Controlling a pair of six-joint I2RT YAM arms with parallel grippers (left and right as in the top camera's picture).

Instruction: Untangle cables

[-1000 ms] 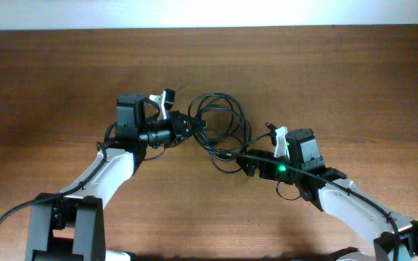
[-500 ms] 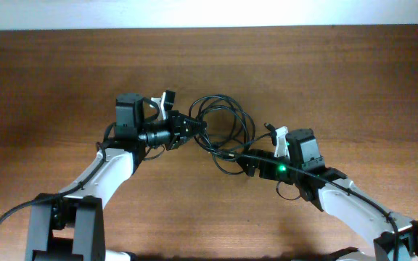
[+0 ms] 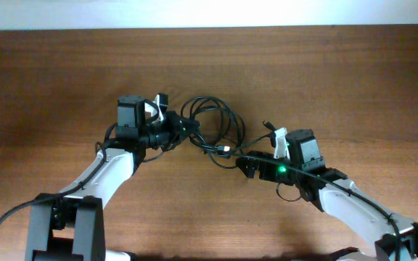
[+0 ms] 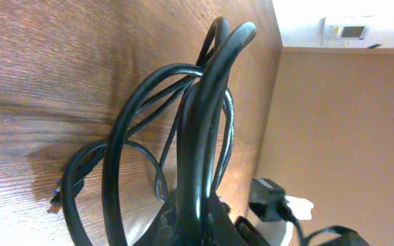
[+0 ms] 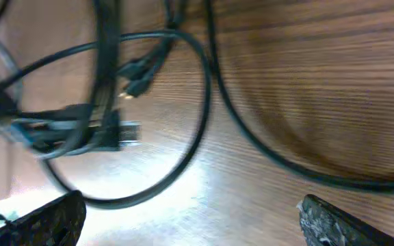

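The cables [image 3: 227,123] are a tangle of thin black loops on the wooden table [image 3: 325,72], between the two arms. My left gripper [image 3: 186,127] is shut on the bundle's left side. In the left wrist view the gripped strands [image 4: 207,116] rise as a thick arch straight out of the gripper [image 4: 198,229]. My right gripper [image 3: 244,165] stands wide open just below and right of the tangle. Nothing is between its fingertips [image 5: 330,222], and one loop [image 5: 200,116] lies on the wood ahead of them. Small plug ends [image 5: 137,80] and a metal-tipped plug [image 5: 125,133] lie inside that loop.
The right arm's black and white wrist [image 4: 279,201] shows beyond the tangle in the left wrist view. Bare wood [image 3: 56,80] surrounds the arms on all sides. The table's far edge [image 3: 209,27] meets a white wall.
My left gripper has drawn a little left and back with the bundle, and its wrist has turned. The loops have shifted left with it. The right gripper has stayed open in place.
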